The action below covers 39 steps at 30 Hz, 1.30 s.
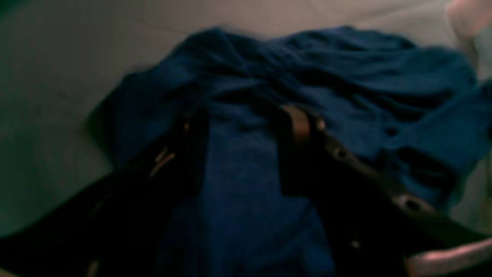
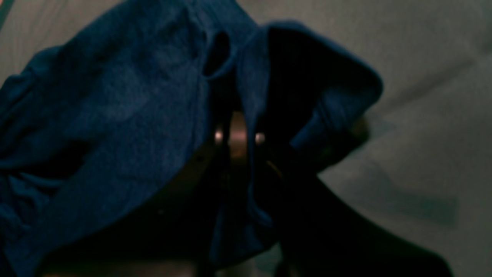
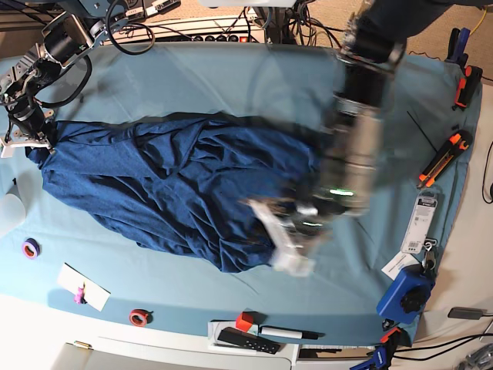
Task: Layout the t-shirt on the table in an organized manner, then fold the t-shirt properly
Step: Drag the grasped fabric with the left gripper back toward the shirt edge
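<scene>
On the table [image 3: 192,73], tools along its edges, the right gripper [image 3: 38,142] pinches the crumpled t-shirt [image 3: 169,185]; the left gripper [image 3: 289,243] hovers agape.

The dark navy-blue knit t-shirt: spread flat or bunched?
Bunched: the dark navy-blue knit t-shirt lies in wrinkled heaps, no sleeves laid out.

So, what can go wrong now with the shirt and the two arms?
The right gripper pinches only a bunched edge of the t-shirt, so the fabric may slip out when pulled. The left gripper is open over crumpled folds and blurred with motion; it may grab several layers. Dragging the shirt could also rumple the table cloth.
</scene>
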Tool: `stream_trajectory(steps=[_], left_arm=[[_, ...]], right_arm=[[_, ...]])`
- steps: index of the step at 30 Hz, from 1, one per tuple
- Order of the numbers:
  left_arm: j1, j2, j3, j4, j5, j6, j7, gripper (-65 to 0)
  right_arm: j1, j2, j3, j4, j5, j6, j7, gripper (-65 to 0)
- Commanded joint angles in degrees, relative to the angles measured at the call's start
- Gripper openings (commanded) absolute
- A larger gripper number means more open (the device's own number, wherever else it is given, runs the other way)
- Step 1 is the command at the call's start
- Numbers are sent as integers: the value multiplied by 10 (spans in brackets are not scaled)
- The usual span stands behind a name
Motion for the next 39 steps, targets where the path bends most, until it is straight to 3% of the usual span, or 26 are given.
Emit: stream_trajectory(steps=[1, 3, 5, 9, 13, 24, 27, 35, 39], left_arm=[[-7, -5, -31, 10, -47, -28, 21, -356], [9, -35, -87, 9, -141, -45, 77, -356], [33, -66, -122, 9, -191, -69, 108, -355], [97, -129, -136, 9, -207, -82, 127, -319], [158, -158, -136, 9, -207, -90, 128, -271], [200, -155, -136, 9, -233, -86, 120, -269], [200, -141, -134, 9, -250, -89, 145, -269], [192, -99, -94, 9, -241, -93, 142, -270], [190, -101, -92, 9, -229, -95, 122, -354]], right_arm=[[6, 13, 0, 7, 1, 2, 2, -650], [6, 13, 0, 7, 1, 2, 1, -650], [6, 13, 0, 7, 1, 2, 1, -650], [6, 13, 0, 7, 1, 2, 1, -650], [6, 13, 0, 7, 1, 3, -1, -650], [6, 13, 0, 7, 3, 5, -5, -650], [6, 13, 0, 7, 3, 5, -5, -650], [6, 13, 0, 7, 3, 5, -7, -650], [6, 13, 0, 7, 3, 5, -10, -650]])
